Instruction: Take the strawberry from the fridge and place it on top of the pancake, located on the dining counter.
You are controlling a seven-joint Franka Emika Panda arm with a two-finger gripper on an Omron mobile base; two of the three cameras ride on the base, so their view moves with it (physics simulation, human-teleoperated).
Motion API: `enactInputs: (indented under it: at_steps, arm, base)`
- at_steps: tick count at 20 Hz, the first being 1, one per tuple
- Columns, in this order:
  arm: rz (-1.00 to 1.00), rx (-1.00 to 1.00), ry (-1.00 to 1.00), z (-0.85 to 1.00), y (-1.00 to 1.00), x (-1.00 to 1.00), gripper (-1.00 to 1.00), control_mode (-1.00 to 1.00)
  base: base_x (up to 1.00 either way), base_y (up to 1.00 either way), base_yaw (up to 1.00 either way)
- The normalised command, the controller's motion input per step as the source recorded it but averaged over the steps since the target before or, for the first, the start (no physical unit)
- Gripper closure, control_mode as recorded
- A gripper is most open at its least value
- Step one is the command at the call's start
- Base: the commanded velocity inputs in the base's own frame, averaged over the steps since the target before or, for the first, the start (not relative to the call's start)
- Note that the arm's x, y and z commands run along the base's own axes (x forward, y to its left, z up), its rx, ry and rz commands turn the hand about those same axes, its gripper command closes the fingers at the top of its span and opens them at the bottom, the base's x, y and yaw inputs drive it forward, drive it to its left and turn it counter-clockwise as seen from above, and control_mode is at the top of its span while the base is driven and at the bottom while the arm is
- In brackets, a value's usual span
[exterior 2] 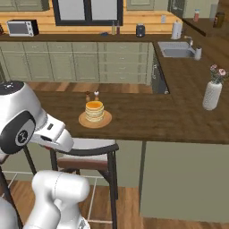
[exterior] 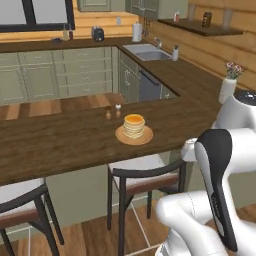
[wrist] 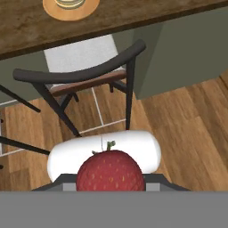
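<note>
The red strawberry (wrist: 110, 171) fills the bottom middle of the hand view, close to the camera, and my gripper (wrist: 110, 187) is shut on it, its fingertips hidden behind the berry. The hand hangs over the wooden floor, short of the dining counter (exterior: 60, 145) and above a stool (wrist: 75, 73). On that counter the pancake (exterior: 134, 125) stack sits on its round tan plate (exterior: 145, 137). The right base view shows the pancake (exterior 2: 94, 111) to the right of my arm. The plate (wrist: 71, 11) rim shows at the top of the hand view. The fridge is out of view.
Two small shakers (exterior: 113, 111) stand just behind the plate. A white vase with flowers (exterior 2: 212, 94) stands on the counter's right arm. Dark-framed stools (exterior: 145, 172) are tucked under the counter edge. A sink (exterior: 147, 51) lies in the far counter.
</note>
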Motion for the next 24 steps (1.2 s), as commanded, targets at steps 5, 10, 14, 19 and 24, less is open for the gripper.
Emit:
enactInputs:
  at_steps: [5, 10, 14, 19, 24]
  arm:
    - [0.0, 0.0, 0.0, 0.0, 0.0, 0.0, 1.0, 1.0]
    - [0.0, 0.0, 0.0, 0.0, 0.0, 0.0, 1.0, 1.0]
    - [0.0, 0.0, 0.0, 0.0, 0.0, 0.0, 1.0, 1.0]
    - [0.0, 0.0, 0.0, 0.0, 0.0, 0.0, 1.0, 1.0]
    - [0.0, 0.0, 0.0, 0.0, 0.0, 0.0, 1.0, 1.0]
  base:
    - [0.69, -0.17, 0.15]
    - [0.34, 0.32, 0.04]
    - [0.47, 0.55, 0.01]
    - [0.44, 0.51, 0.0]
    - [0.15, 0.28, 0.05]
